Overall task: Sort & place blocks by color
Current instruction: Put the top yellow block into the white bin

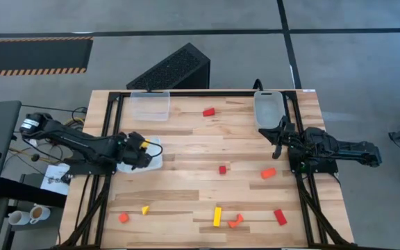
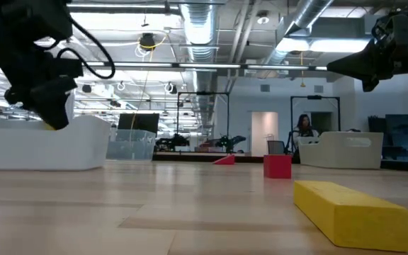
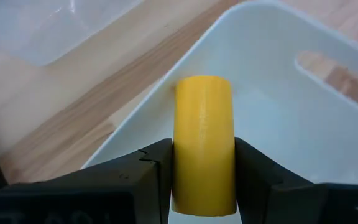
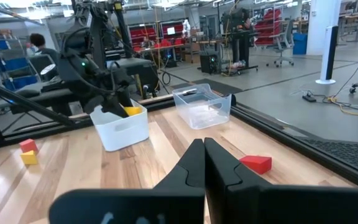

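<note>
My left gripper (image 3: 204, 180) is clamped on a yellow block (image 3: 204, 143), which stands upright between my two fingers (image 3: 145, 177), one pressing each side. From above, I am holding it over the white tray (image 1: 155, 161) at the left side of the desk (image 1: 186, 139), just above the tray's open top. The wrist view shows the tray's white wall directly behind the block and bare wood beyond the rim.

My right gripper (image 4: 204, 163) waits at the right edge of the desk with its fingers pressed together and nothing between them, just beside a light grey bin (image 1: 268, 107) at the far right corner. A clear bin (image 1: 151, 104) sits at the far edge, beyond the white tray.

The rest of the blocks are scattered on the desk, well apart from my left gripper: a red wedge (image 1: 208, 112) near the far edge, a small red cube (image 1: 222, 169) in the middle, an orange block (image 1: 268, 173) to its right. Along the near edge lie an orange piece (image 1: 123, 217), a small yellow piece (image 1: 145, 210), a yellow bar (image 1: 217, 216), an orange arch (image 1: 235, 221) and a red bar (image 1: 280, 217).

The held block is plain bright yellow, smooth, with a rounded top, and taller than wide.
</note>
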